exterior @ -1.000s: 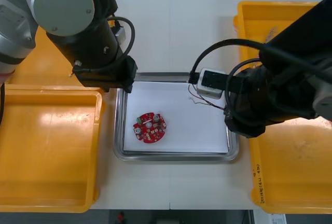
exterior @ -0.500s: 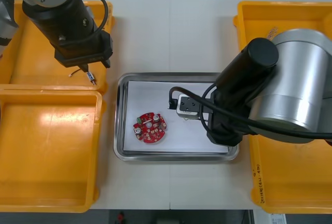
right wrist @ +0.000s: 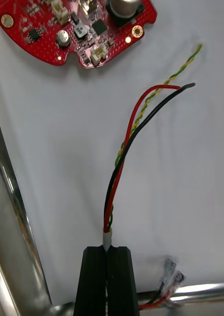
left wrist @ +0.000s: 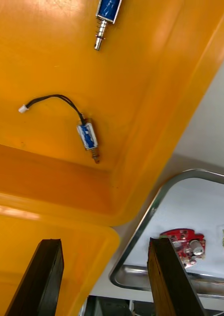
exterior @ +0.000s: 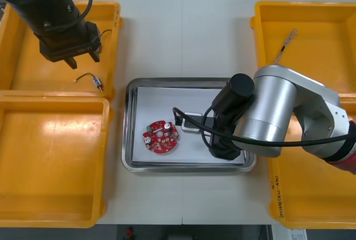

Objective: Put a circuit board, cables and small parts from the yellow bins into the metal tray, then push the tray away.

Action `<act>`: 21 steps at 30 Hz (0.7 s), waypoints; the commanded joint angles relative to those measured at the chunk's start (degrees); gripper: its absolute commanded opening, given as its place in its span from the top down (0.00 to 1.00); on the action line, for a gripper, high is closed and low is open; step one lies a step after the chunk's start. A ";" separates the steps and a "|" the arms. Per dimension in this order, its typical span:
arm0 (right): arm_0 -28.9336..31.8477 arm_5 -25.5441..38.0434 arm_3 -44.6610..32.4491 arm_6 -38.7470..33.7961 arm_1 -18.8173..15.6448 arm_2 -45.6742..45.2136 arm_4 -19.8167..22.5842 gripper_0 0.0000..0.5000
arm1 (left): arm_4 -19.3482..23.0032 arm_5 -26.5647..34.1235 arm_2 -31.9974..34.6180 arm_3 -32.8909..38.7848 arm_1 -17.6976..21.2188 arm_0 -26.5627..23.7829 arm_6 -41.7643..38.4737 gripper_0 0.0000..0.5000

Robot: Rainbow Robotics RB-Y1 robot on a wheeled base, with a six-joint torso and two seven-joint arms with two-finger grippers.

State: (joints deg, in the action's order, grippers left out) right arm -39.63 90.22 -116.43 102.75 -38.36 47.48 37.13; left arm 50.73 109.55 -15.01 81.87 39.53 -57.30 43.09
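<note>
R gripper [right wrist: 108,249] is pinching the thin red-black-yellow cable bundle [right wrist: 125,148] inside the white-lined shiny metal tray [exterior: 189,166], beside the round red circuit board [right wrist: 77,29] (prob. to lay it there), while L gripper [left wrist: 104,242], fingers spread, is hovering over a small blue-wrapped metal part [left wrist: 87,137] in the far-left yellow plastic bin [left wrist: 156,98].

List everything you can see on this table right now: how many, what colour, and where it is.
yellow bins: four, yellow, two at each side of the table.
metal tray: one, shiny rim, white inside, between the bins.
circuit board: one, red, round, in the tray, toward its left side.
cable bundle: one, red, black and twisted yellow-green wires, over the tray's white inside.
twisted cable: one, pale, in the far right bin.
small metal parts: two, blue-wrapped, in the far left bin.
left gripper: black fingers open, above the far left bin.
right gripper: black fingers shut on the cable bundle, over the tray.
</note>
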 commanded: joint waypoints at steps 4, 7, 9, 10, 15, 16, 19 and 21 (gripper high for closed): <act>-1.50 -1.98 3.49 1.48 3.03 2.09 0.66 1.00 | -0.28 0.45 1.82 -3.29 3.19 -3.08 6.75 0.00; -1.50 -1.98 4.54 1.48 3.73 2.09 0.84 1.00 | -0.19 0.40 1.82 -5.67 3.19 -3.08 9.03 0.00; -1.50 -2.07 4.90 1.57 3.91 2.18 0.75 1.00 | -0.19 -0.04 1.82 -7.07 3.19 -3.08 9.65 0.00; -1.50 -1.98 5.16 1.57 3.91 2.18 0.84 1.00 | -0.11 -0.48 1.73 -7.78 3.19 -3.08 9.91 0.00; -1.15 -2.07 5.16 1.57 3.91 2.36 0.66 0.66 | 0.25 -2.15 1.73 -10.50 2.84 -3.26 10.17 0.00; -1.15 -1.98 5.16 1.31 3.91 2.27 0.66 0.39 | 0.25 -2.59 1.73 -10.94 2.57 -3.26 10.26 0.00; -1.15 -1.98 4.81 1.22 3.99 2.09 -0.31 0.01 | 0.25 -3.73 1.73 -12.17 2.05 -3.26 10.17 0.00; -1.24 -1.98 4.54 1.13 3.91 1.92 -0.83 0.00 | 0.33 -4.43 1.73 -13.23 1.69 -3.43 10.26 0.00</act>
State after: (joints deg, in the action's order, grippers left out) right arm -39.64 88.70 -110.71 102.75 -35.40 49.12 37.21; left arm 50.66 106.41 -15.00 69.85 40.36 -57.32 48.30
